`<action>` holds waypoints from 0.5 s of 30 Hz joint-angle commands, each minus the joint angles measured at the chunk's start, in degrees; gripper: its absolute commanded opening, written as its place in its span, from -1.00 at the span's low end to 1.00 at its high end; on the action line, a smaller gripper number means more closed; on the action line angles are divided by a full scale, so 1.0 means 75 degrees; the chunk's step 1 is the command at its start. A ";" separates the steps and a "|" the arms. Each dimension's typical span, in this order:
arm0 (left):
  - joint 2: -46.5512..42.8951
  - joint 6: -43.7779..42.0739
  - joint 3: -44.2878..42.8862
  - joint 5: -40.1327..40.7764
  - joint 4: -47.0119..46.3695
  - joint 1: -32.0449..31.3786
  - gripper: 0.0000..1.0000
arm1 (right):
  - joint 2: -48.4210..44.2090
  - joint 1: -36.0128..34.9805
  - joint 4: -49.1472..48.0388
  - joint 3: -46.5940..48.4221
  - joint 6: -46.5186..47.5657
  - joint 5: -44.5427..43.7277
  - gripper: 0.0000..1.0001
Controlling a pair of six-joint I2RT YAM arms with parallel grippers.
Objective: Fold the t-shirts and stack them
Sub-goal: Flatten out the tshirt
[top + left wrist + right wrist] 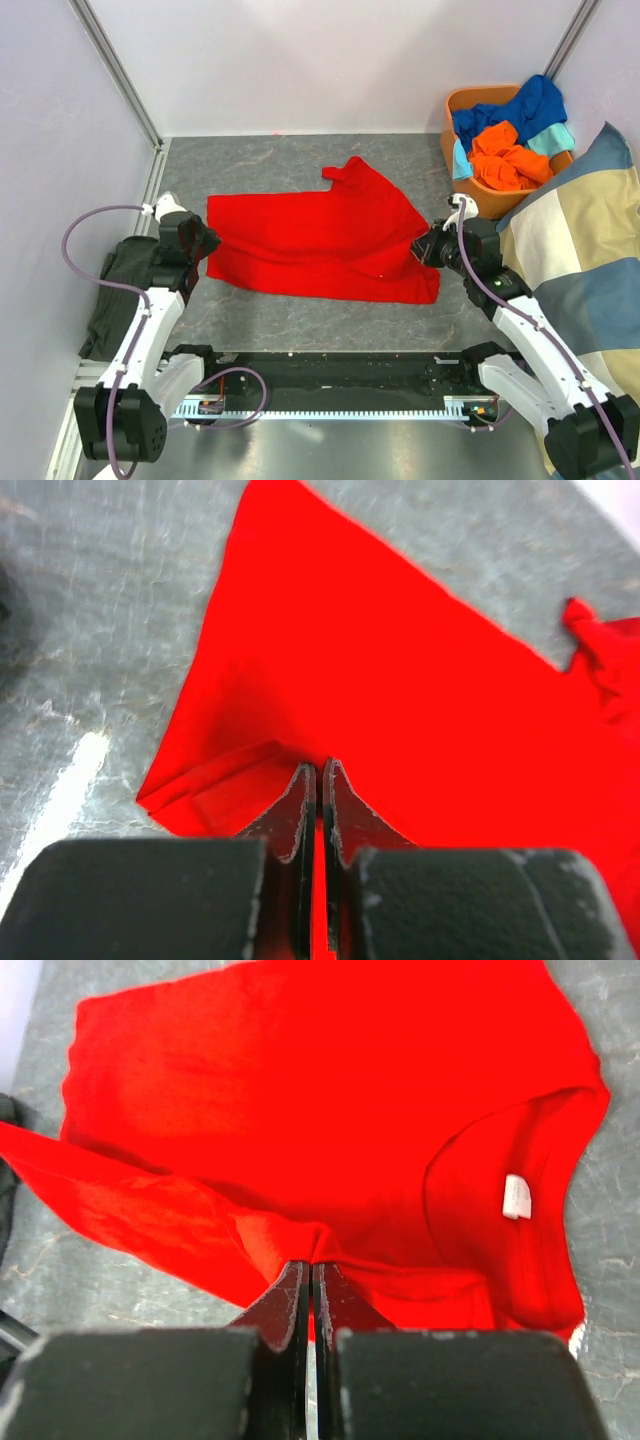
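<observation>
The left end effector (320, 772) and right end effector (312, 1266), closed, pinch the red t-shirt (310, 235); gripped cloth hidden.

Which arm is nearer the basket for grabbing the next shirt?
Right, probably: the right fingers sit near the basket; the left fingers are far across the red t-shirt. Both pinch it now.

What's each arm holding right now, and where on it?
Both hold the red t-shirt: left gripper, jaws shut, pinches its edge near a corner; right gripper, jaws shut, pinches a fold beside the collar.
</observation>
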State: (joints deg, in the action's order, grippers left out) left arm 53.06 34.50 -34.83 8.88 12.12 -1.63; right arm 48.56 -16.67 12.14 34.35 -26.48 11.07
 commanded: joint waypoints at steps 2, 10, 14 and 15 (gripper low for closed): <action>-0.0557 -0.0217 -0.1400 -0.0608 0.0351 0.0006 -0.96 | -0.0357 -0.0039 0.0793 0.1617 0.0295 -0.0070 -1.00; -0.2268 -0.1213 -0.4447 -0.1794 0.2470 0.0006 -0.96 | -0.0989 -0.0040 0.3910 0.5378 0.1081 -0.0526 -1.00; -0.2632 -0.1144 -0.5479 -0.1420 0.3293 -0.0052 -0.96 | -0.1107 -0.0016 0.4742 0.6714 0.1140 -0.0679 -1.00; -0.2772 -0.0969 -0.5516 -0.1396 0.3283 -0.0052 -0.96 | -0.1142 -0.0028 0.4791 0.6845 0.1128 -0.0679 -1.00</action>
State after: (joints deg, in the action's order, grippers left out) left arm 34.33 28.67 -72.77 -1.89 29.43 -1.76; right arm 40.60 -16.67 38.68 79.81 -19.66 8.23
